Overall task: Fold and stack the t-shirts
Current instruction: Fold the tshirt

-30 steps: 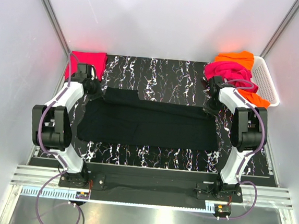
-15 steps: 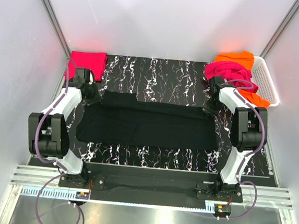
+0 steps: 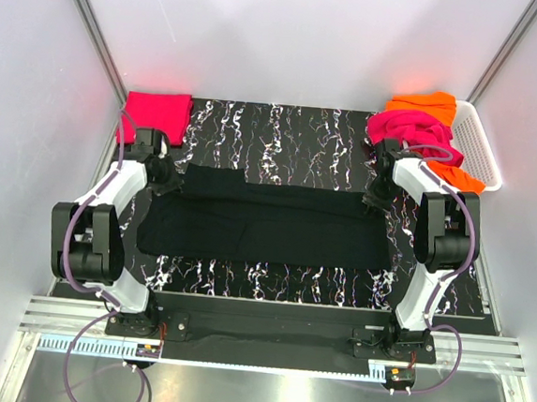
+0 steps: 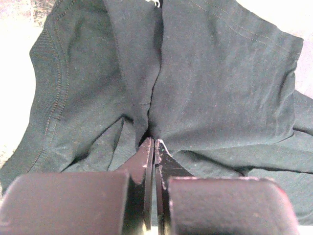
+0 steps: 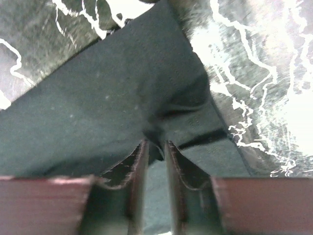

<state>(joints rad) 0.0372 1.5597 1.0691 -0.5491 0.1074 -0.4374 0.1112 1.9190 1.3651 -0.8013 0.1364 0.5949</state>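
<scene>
The black t-shirt (image 3: 266,224) lies in a long band across the marbled table. My left gripper (image 3: 170,181) is at the shirt's back left corner, by the collar. In the left wrist view it (image 4: 154,142) is shut on a pinched ridge of black cloth (image 4: 220,73). At the back right corner, my right gripper (image 3: 374,193) stands on the shirt. Its jaws (image 5: 155,144) are a narrow gap apart, with a pucker of the cloth (image 5: 98,98) at their tips. A folded red-pink t-shirt (image 3: 156,111) lies at the back left. A magenta t-shirt (image 3: 402,128) and an orange one (image 3: 423,102) are heaped at the back right.
A white lattice basket (image 3: 480,144) sits at the back right corner under the heaped shirts, close behind my right arm. White walls enclose the table on three sides. Bare marbled table (image 3: 283,136) lies behind the black shirt and along its front edge.
My right gripper's jaws have parted from shut to slightly apart. My left arm has swung a little outward and forward, and the shirt's back left corner has settled lower.
</scene>
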